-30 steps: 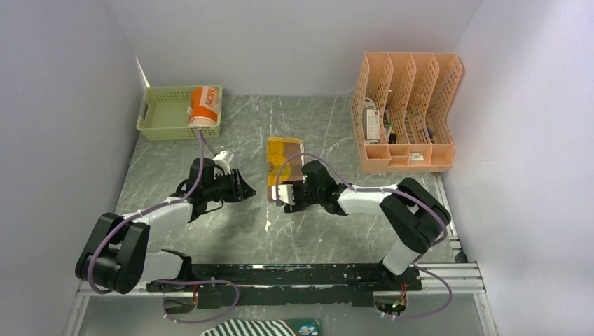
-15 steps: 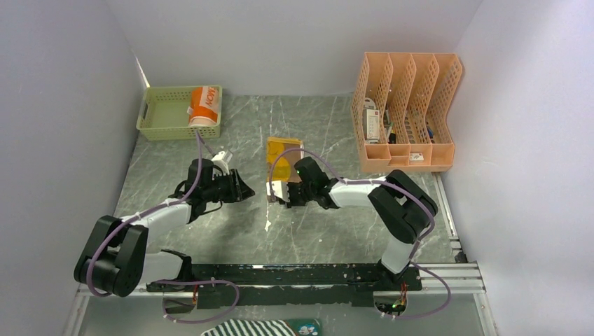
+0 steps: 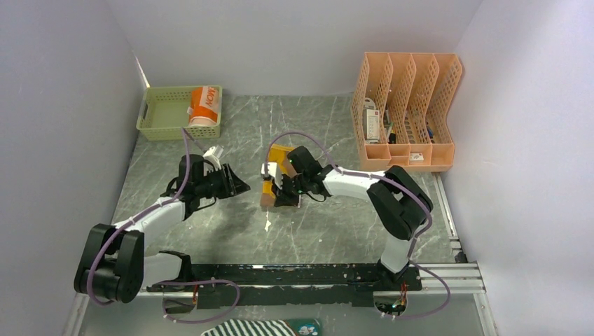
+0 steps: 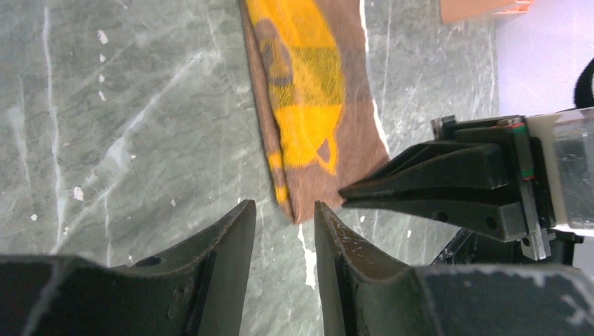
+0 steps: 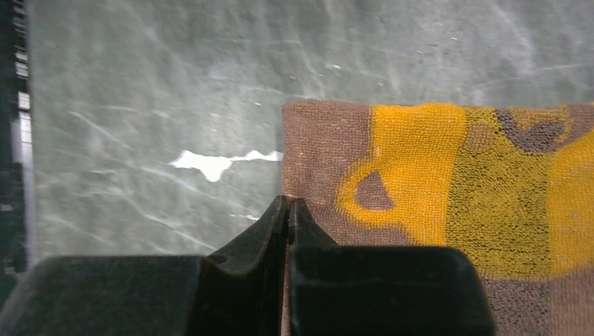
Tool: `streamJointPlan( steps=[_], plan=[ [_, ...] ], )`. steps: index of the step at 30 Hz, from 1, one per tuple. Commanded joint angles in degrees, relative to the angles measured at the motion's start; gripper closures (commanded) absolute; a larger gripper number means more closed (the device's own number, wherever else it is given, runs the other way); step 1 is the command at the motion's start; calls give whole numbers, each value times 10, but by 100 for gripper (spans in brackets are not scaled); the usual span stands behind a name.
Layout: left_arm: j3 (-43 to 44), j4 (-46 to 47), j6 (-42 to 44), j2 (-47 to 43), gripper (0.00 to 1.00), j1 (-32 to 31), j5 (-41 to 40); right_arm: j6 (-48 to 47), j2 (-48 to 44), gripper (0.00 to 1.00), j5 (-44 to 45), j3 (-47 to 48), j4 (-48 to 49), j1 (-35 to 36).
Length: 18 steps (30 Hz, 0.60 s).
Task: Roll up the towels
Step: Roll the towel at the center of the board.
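The yellow towel (image 3: pixel 279 155) with brown print lies flat in the middle of the table, seen close in the left wrist view (image 4: pixel 308 105) and the right wrist view (image 5: pixel 448 182). My right gripper (image 3: pixel 273 198) is shut, its fingertips (image 5: pixel 288 203) pinching the towel's brown near edge close to a corner. My left gripper (image 3: pixel 242 187) hovers just left of that corner, open and holding nothing, its fingers (image 4: pixel 238 231) pointing at the towel end (image 4: pixel 301 210). The orange towel (image 3: pixel 204 105) sits rolled in the green basket (image 3: pixel 161 115) at the back left.
A peach file organizer (image 3: pixel 406 112) stands at the back right with small items in it. A black-and-white striped cloth (image 3: pixel 259 327) lies below the arm bases. White walls enclose the table on three sides. A white scuff (image 5: pixel 210 162) marks the marble top beside the towel corner.
My right gripper has shut on the yellow towel's near edge and shifted left and toward me. My left arm has drawn slightly back and left, still open.
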Motion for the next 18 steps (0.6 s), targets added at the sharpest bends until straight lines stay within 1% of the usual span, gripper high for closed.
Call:
streamJointPlan(
  steps=[1,4,7,10,14,18],
  plan=[
    [34,-30,1,-11,52,10,41,95,0,100,-105,23,-66,4],
    [45,-38,3,-6,53,11,55,134,13,100,-155,48,-81,-1],
    [54,-48,4,-13,53,12,61,148,65,100,-221,114,-147,-7],
    [63,-65,14,-22,52,12,66,137,114,100,-242,186,-216,-9],
    [63,-68,13,-38,52,12,95,164,153,100,-257,215,-215,-25],
    [55,-84,11,-62,52,12,97,203,175,100,-294,220,-196,-54]
  ],
)
